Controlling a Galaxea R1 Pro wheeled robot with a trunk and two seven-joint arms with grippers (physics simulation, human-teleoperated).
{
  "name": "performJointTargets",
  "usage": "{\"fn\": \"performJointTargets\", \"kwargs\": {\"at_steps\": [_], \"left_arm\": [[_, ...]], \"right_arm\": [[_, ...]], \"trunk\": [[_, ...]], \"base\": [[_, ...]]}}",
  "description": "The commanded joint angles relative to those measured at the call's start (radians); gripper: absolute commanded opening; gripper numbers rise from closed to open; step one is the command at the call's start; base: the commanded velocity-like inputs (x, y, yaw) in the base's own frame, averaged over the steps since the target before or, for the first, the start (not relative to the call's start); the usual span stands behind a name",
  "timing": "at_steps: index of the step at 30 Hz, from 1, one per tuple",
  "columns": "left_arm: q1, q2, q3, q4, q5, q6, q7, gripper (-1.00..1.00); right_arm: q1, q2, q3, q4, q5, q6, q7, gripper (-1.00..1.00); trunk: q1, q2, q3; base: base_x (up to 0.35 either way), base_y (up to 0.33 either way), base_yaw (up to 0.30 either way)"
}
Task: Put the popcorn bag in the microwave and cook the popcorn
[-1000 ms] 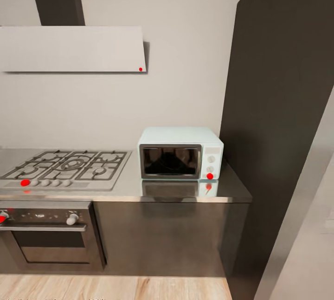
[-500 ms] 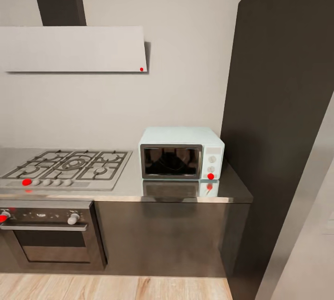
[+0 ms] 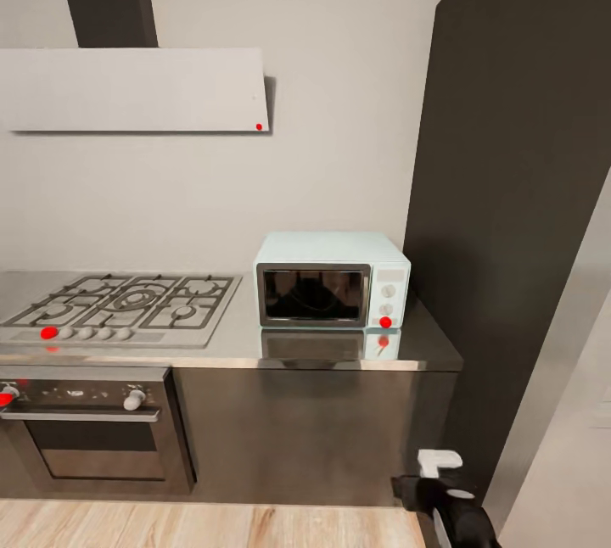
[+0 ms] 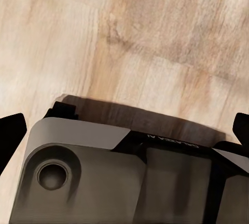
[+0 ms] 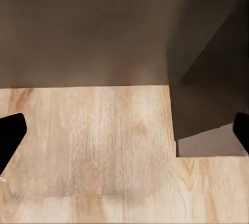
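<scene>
The pale mint-blue microwave (image 3: pixel 331 280) stands on the grey glossy countertop (image 3: pixel 339 351), at its right end, with its dark glass door closed and a red dot light at its lower right. The popcorn bag is out of view. Part of my right arm (image 3: pixel 445 499) rises at the lower right of the head view, below the countertop's edge. In the right wrist view, my right gripper (image 5: pixel 124 130) is open over the wooden floor, facing dark cabinet fronts. My left gripper (image 4: pixel 124 130) is open too, hanging over the floor and my own base (image 4: pixel 104 177).
A gas hob (image 3: pixel 123 304) lies left of the microwave, with a dark built-in oven (image 3: pixel 89 429) under it. A pale hood (image 3: pixel 136 90) hangs on the wall above. A tall dark cabinet (image 3: pixel 518 192) closes the counter's right end. Wooden floor (image 3: pixel 212 527) runs in front.
My right arm has come up into the lower right of the head view. The view itself shifted very slightly; the microwave has not moved.
</scene>
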Motion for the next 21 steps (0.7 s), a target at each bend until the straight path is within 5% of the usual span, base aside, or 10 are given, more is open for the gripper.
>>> {"fn": "performJointTargets", "kwargs": {"at_steps": [1,5,10,16,21], "left_arm": [[-0.001,0.000,-0.008,0.002,0.010,-0.004,-0.004,1.00],[-0.002,0.002,-0.008,0.002,0.011,-0.004,-0.004,1.00],[-0.002,0.000,-0.008,0.000,0.006,-0.004,-0.004,1.00],[-0.002,0.000,-0.008,-0.001,0.004,-0.004,-0.004,1.00],[-0.002,0.000,-0.008,-0.001,0.004,-0.004,-0.004,1.00]], "right_arm": [[-0.001,0.004,-0.001,-0.073,0.008,0.053,0.017,1.00],[-0.037,0.007,-0.002,-0.194,0.004,0.191,0.036,1.00],[-0.269,0.008,-0.002,-0.209,0.003,0.324,0.036,1.00],[-0.457,0.008,-0.002,-0.209,0.003,0.353,0.036,1.00],[-0.514,0.023,-0.003,-0.203,0.004,0.314,0.036,1.00]], "trunk": [[0.000,-0.001,-0.001],[0.000,-0.001,-0.001],[0.000,-0.001,-0.001],[0.000,-0.001,-0.001],[0.000,-0.001,-0.001]], "base": [[0.000,0.000,0.000],[0.000,0.000,0.000],[0.000,0.000,0.000],[0.000,0.000,0.000],[0.000,0.000,0.000]]}}
